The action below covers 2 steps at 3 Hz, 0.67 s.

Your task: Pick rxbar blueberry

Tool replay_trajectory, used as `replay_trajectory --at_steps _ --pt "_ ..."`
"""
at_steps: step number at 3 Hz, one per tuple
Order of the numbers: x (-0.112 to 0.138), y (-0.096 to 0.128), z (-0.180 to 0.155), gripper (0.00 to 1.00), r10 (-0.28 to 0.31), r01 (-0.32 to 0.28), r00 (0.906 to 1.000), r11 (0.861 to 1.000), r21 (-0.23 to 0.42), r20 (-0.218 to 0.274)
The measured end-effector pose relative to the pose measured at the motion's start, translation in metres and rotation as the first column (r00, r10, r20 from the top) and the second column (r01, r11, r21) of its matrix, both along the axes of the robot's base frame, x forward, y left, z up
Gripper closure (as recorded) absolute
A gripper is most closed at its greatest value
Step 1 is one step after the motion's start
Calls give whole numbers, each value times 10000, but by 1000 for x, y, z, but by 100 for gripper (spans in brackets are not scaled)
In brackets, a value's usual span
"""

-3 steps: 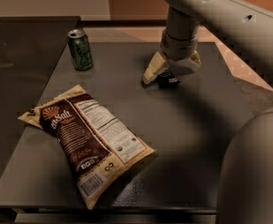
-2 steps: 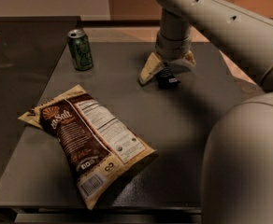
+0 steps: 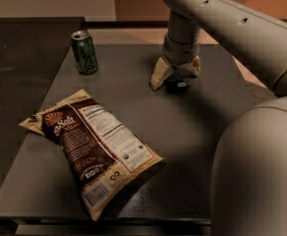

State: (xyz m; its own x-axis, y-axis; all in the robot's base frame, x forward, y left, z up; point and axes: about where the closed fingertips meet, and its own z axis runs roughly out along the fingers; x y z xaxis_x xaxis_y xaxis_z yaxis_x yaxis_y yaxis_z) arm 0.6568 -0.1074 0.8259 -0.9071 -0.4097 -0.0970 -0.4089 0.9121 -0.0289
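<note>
Rxbar [image 3: 177, 84]: small dark bar with a pale label end, flat on the table [image 3: 197, 132], upper centre-right of frame, near the far edge. Mostly in shadow and partly covered from above, so only its near end shows clearly.

Gripper [image 3: 176, 79]: directly over the bar, pointing down, low to the tabletop. Cream fingers [image 3: 158, 75] are spread, one to the left of the bar and one to the right, bar in the gap between. Reads as released, not clenched. Can't tell whether either finger touches the wrapper. Bar looks to be lying on the table, not lifted.

Arm [image 3: 217, 14]: comes in from the upper right, elbow bends down to the wrist above the bar. Robot body [image 3: 261, 171] fills the lower right corner and hides that part of the table.

Other items:
- Green can [image 3: 84, 52], upright, upper left of the table, well apart from the bar.
- Chip bag [image 3: 97, 146], brown and cream, lying flat and diagonal across the lower left, nutrition panel facing up, barcode end towards the near edge. Well apart from the gripper.

Table is dark grey and matte. A second dark surface sits at frame left.
</note>
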Motion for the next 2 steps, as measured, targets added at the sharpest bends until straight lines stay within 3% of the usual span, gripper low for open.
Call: replay_trajectory --at_steps 2 --pt "1 3 2 64 149 -149 9999 9999 42 9"
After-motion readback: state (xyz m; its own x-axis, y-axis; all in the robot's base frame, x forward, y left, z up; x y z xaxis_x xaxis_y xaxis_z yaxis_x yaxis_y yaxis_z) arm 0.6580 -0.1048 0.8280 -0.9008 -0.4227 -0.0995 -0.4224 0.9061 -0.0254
